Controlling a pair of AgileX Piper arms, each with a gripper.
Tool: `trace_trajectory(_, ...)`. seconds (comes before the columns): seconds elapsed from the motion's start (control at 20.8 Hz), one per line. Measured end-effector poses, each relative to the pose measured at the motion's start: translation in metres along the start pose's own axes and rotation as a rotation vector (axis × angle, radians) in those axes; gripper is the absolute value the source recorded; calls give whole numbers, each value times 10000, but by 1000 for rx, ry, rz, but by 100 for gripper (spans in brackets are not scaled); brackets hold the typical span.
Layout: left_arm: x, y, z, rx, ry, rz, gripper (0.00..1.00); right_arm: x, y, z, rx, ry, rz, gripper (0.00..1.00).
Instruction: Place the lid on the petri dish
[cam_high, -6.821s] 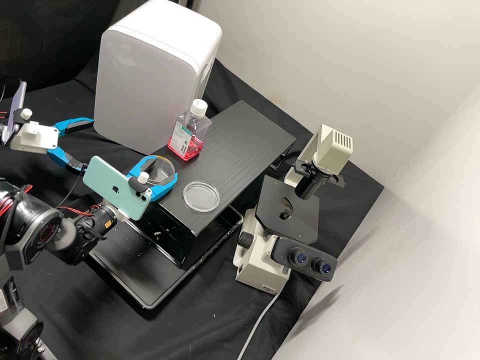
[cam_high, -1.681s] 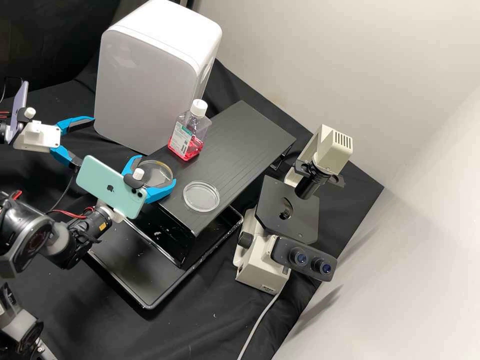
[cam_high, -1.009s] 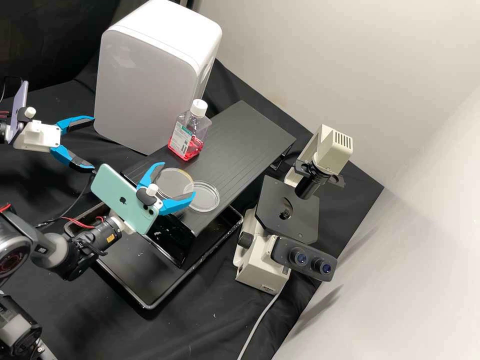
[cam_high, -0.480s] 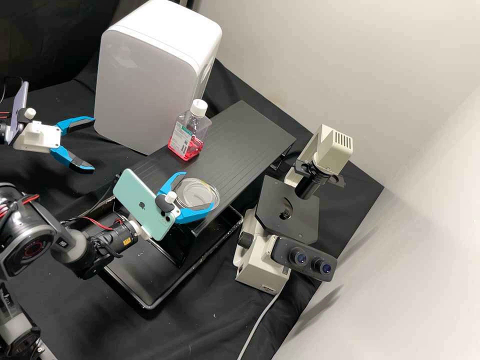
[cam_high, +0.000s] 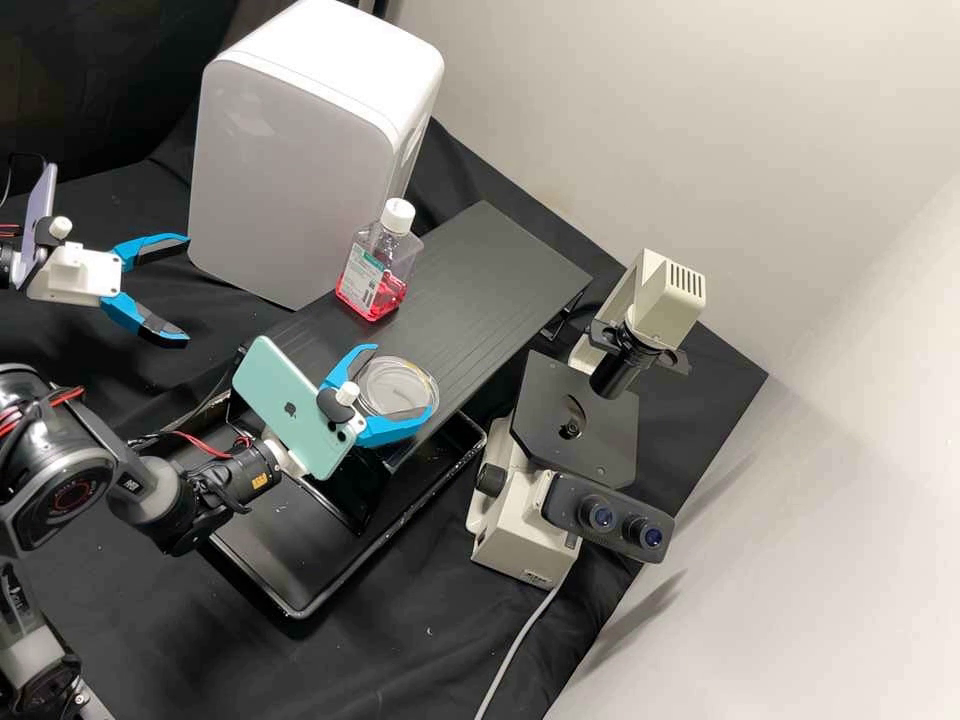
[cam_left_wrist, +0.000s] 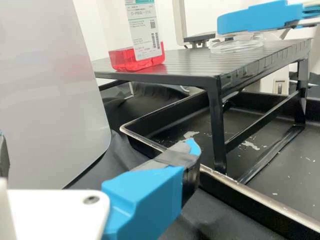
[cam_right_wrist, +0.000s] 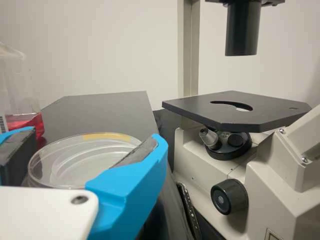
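- Our right gripper (cam_high: 400, 383) pinches the lid (cam_high: 392, 390) directly over the petri dish (cam_high: 429, 385) on the black stand (cam_high: 480, 280).
- We'd lower it level, rims centred, then release gently.
- Left gripper (cam_high: 185, 287) hangs spread, well apart.

1. This is a laboratory: a bench (cam_high: 450, 640) draped in black cloth, set against plain white walls (cam_high: 700, 120)
2. A white microscope (cam_high: 560, 470) with two eyepieces, a black stage and a lamp housing on top stands at the right side of the bench
3. A clear flask (cam_high: 378, 265) with a white cap and red liquid inside stands on a black ribbed platform (cam_high: 480, 280)
4. A clear round petri dish (cam_high: 400, 388) and its lid (cam_right_wrist: 60, 150) are at the front end of that platform
5. A white box-shaped appliance (cam_high: 300, 140) with rounded corners stands behind the flask
6. The platform stands in a shallow black tray (cam_high: 300, 560) flecked with white marks
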Motion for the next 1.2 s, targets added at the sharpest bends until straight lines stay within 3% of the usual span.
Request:
trace_trajectory(0.38,11,11,-2,1,0,5,100,149,1,-43,-9,-8,-38,0)
trace_trajectory(0.72,11,11,-2,1,0,5,100,160,-20,-33,-14,-10,-52,0)
trace_trajectory(1.01,11,11,-2,1,0,5,100,131,1,22,-39,-11,-71,0)
trace_trajectory(1.2,11,11,-2,2,0,5,100,131,53,66,-46,-23,-58,0)
